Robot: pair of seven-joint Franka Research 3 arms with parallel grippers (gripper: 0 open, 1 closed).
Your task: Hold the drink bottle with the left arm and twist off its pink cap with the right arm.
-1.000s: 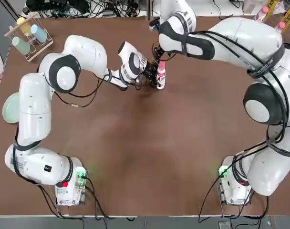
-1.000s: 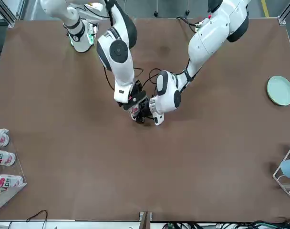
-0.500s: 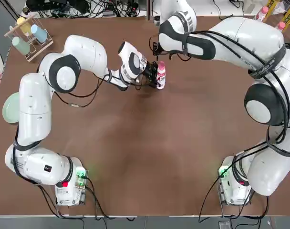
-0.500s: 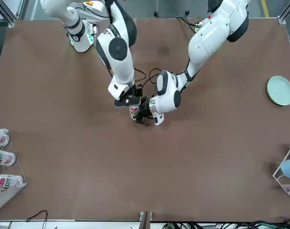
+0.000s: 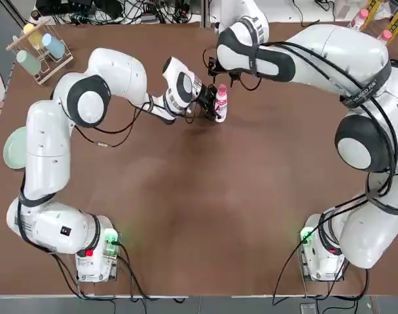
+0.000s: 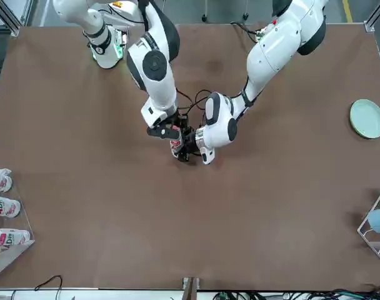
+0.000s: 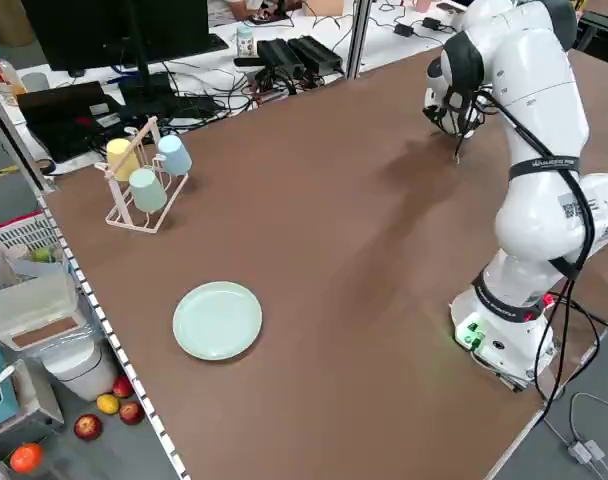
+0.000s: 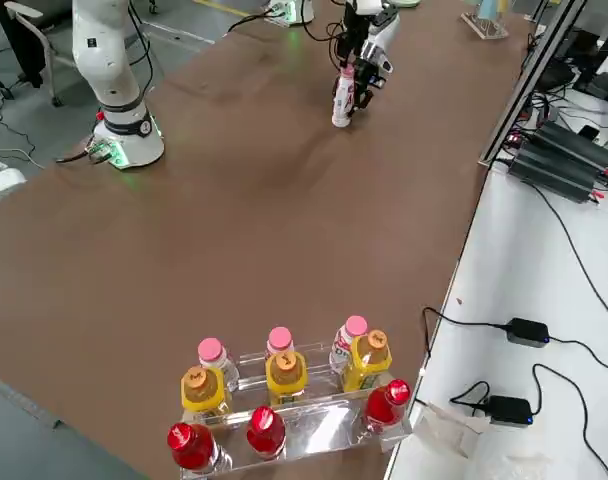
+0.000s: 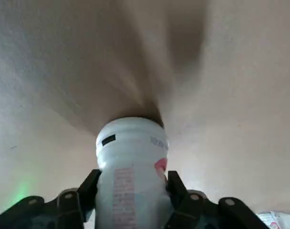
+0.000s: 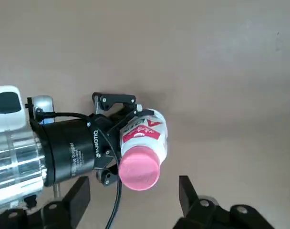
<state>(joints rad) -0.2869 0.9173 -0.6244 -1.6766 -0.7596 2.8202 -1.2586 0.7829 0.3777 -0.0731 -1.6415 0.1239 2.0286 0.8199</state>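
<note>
Standing upright just above the centre of the top view, the drink bottle (image 5: 220,104) has its long axis vertical and its pink cap (image 5: 221,89) on top, not yet off. Going left to right in that view: the left gripper (image 5: 207,108) reaches in from the bottle's left, slanting down, and pinches the white body; in the left wrist view its fingers (image 9: 177,191) press both flanks of the bottle. Next comes the bottle itself, and above and slightly right of it the right gripper (image 5: 220,73) hangs from the big white wrist at the frame's upper middle.

The relation that matters: the cap lies straight ahead of the right gripper, along the bottle's own axis. In the right wrist view the cap sits between the two spread fingers (image 10: 187,191), slightly nearer the right one in that picture, with clear gaps on both sides, so nothing is gripped there yet. The coming move, I judge, is a descent and a close around the cap; the right arm is the only one free to do it.

Compared with a second ago, the bottle and the left gripper have not shifted, while the right gripper has rolled about its axis, its fingers somewhat narrower than they were.
</note>
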